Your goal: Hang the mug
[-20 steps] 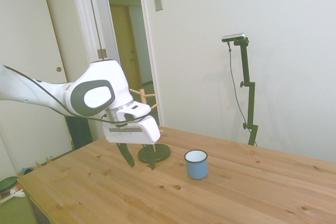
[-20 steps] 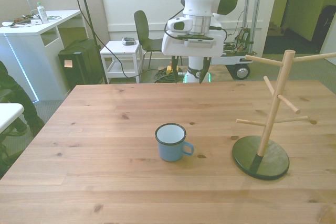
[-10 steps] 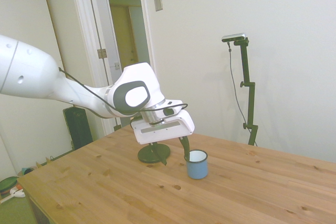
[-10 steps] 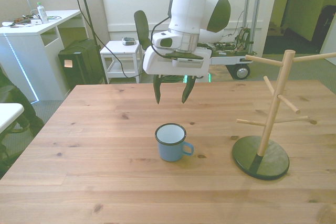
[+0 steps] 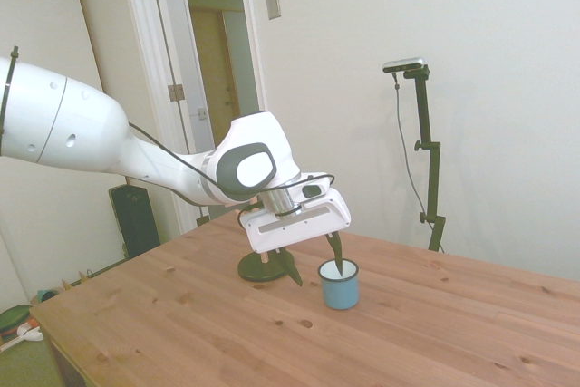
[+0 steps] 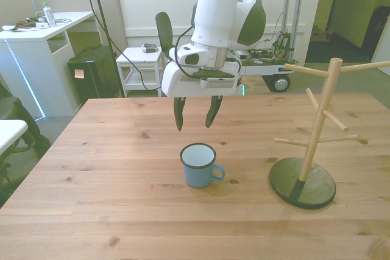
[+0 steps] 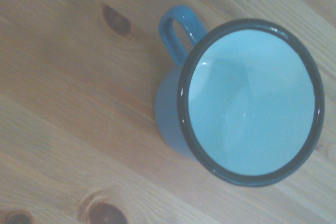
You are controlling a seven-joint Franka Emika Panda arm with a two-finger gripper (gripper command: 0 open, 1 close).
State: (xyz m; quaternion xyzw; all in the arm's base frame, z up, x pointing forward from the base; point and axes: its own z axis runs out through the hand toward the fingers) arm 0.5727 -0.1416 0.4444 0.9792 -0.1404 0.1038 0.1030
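The light-blue mug (image 6: 198, 165) stands upright on the wooden table (image 6: 122, 162), its handle toward the front view's right. From the side the mug (image 5: 340, 285) sits just right of the rack's dark base. The wrist view fills with the mug (image 7: 247, 103), white inside, dark rim, handle showing. My gripper (image 6: 194, 114) hovers open above and slightly behind the mug, holding nothing. In the side view the gripper (image 5: 315, 260) hangs with one fingertip over the rim. The wooden rack (image 6: 317, 132) with several pegs stands on a round dark base at the front view's right.
The table's far edge lies behind the arm. Beyond it stand a chair (image 6: 166, 35), a small white cart (image 6: 141, 65) and a white desk (image 6: 42, 28). A dark sleeve shows at the front view's left edge.
The arm has swung forward and down from behind the table's far edge to above the mug. The fingers stay open. Mug and rack have not moved.
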